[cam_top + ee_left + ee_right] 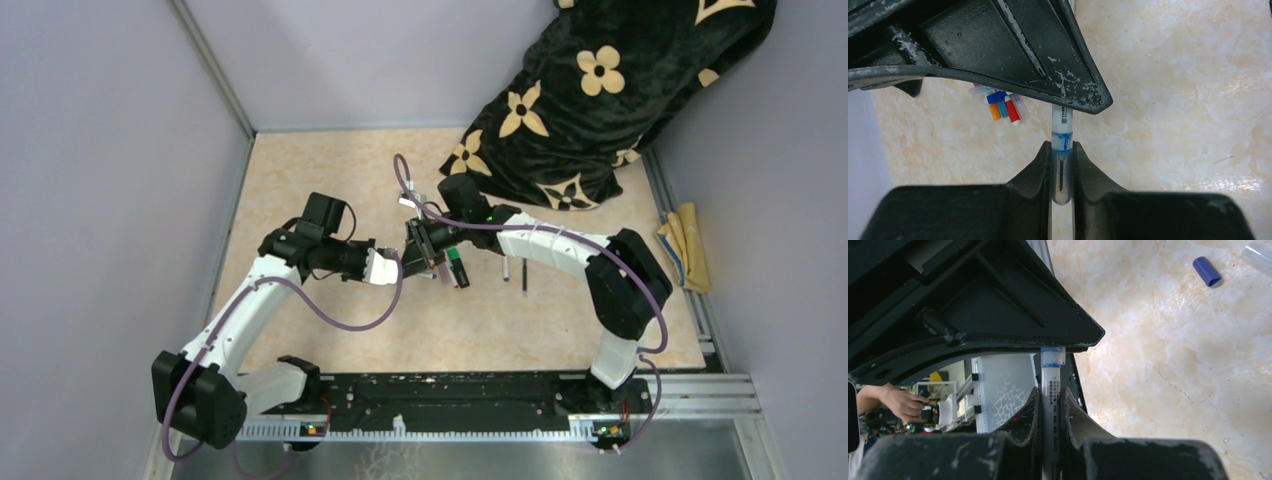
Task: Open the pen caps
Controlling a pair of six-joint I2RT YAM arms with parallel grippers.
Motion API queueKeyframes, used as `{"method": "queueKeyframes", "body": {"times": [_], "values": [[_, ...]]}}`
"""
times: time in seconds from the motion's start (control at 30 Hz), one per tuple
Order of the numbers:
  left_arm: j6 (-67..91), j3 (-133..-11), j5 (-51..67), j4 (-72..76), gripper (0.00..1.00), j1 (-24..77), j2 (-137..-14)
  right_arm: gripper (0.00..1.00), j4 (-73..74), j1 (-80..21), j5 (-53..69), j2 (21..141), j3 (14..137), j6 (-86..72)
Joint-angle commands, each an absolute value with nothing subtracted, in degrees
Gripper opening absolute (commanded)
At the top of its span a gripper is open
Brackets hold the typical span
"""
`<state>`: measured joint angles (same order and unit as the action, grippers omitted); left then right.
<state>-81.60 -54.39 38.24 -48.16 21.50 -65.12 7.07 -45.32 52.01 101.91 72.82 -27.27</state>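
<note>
Left gripper (pixel 1062 150) and right gripper (pixel 1050 396), nose to nose, both clamped on one pen (pixel 1062 122) over the desk's (pixel 1173 100) middle.
Left fingers (pixel 1040 170) pinch the clear, blue-stained cap (pixel 1062 182), still seated on the pen; right fingers (pixel 1030 410) squeeze its white printed barrel. A small heap of pens (pixel 1003 105) lies on the desk below, and a loose blue cap (pixel 1207 271) too.

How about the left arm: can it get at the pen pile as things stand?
Probably not. The left hand is shut on the cap of a pen that the right hand also grips, and the right hand looks to sit between it and the pile.
</note>
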Motion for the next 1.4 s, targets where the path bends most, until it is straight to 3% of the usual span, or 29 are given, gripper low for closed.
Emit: {"method": "queueKeyframes", "body": {"times": [0.0,0.3,0.57,1.37], "values": [[-81.15,-55.92,37.32,-47.44,0.0,21.75,-65.57,0.0,5.09,-45.89,48.93,101.21,72.97,-27.17],[-83.39,-52.52,24.67,-42.37,0.0,20.1,-65.25,0.0,9.87,-42.88,45.91,92.92,63.89,-22.5],[-87.44,-55.46,25.96,-41.87,0.0,9.69,-70.67,0.0,11.83,-40.48,41.4,83.43,53.35,-20.67],[-98.98,-52.6,18.28,-38.91,0.0,0.41,-70.75,0.0,21.12,-39.97,36.67,76.9,50.88,-17.28]]}}
